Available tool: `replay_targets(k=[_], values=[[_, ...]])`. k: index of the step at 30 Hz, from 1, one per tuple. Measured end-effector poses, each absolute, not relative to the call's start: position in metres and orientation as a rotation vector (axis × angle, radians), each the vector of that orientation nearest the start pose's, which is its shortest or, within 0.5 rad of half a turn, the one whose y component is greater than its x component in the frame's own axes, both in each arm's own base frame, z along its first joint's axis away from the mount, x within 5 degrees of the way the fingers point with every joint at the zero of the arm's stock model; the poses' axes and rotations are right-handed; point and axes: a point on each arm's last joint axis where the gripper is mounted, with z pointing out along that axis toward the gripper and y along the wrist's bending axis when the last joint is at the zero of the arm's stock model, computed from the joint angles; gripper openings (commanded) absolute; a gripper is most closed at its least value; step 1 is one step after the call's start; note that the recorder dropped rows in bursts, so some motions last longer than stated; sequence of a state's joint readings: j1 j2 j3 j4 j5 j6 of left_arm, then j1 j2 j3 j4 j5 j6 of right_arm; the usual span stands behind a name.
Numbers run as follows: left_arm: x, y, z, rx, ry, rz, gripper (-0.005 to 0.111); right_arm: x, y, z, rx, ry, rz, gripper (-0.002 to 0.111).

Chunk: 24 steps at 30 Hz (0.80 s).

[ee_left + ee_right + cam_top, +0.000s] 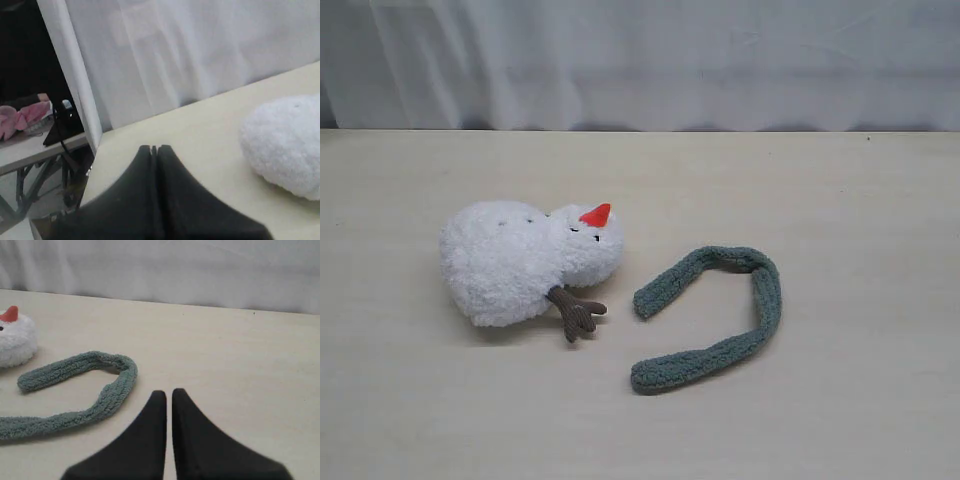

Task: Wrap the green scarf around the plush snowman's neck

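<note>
The plush snowman (520, 260) lies on its back on the table, left of centre, head to the right with its orange nose (596, 214) pointing up and a brown twig arm (576, 310) toward the front. The green scarf (730, 315) lies apart from it to the right, bent into an open U. Neither gripper shows in the exterior view. My left gripper (154, 148) is shut and empty, high over the table and well away from the snowman. My right gripper (169, 392) is shut and empty, high over the table and well away from the scarf; the snowman's head (15, 337) shows at that view's edge.
A pale wooden table (820, 200) carries everything, with a white curtain (640, 60) along its far edge. Past the table's edge, the left wrist view shows a white post (75, 75) and a side table with pink cloth (20, 120).
</note>
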State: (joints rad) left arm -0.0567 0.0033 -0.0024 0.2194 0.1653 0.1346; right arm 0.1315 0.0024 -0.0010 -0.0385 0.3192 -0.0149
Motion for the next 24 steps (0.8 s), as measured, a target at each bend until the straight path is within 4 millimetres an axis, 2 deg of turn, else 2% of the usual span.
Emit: replay_targets(k=[6, 8, 12, 16, 22, 24], values=[[0.056, -0.003, 0.211, 0.205, 1.501, 0.131, 0.000, 0.056, 0.007, 0.199, -0.147, 1.642, 0.055, 0.004], [0.055, -0.004, 0.223, 0.172, 1.369, 0.105, 0.000, 0.055, 0.007, 0.217, -0.135, 1.439, 0.065, 0.004], [0.051, -0.004, 0.236, 0.072, 1.231, -0.018, 0.000, 0.050, 0.007, 0.238, -0.091, 1.202, 0.114, 0.004], [0.050, -0.004, 0.240, -0.038, 1.190, -0.181, 0.000, 0.048, 0.006, 0.244, -0.002, 1.140, 0.215, 0.004], [0.050, -0.004, 0.244, -0.064, 1.160, -0.228, 0.000, 0.044, 0.004, 0.252, 0.051, 1.050, 0.288, 0.004], [0.052, -0.004, 0.251, -0.070, 1.172, -0.236, 0.001, 0.042, 0.004, 0.258, 0.056, 1.029, 0.298, 0.005]])
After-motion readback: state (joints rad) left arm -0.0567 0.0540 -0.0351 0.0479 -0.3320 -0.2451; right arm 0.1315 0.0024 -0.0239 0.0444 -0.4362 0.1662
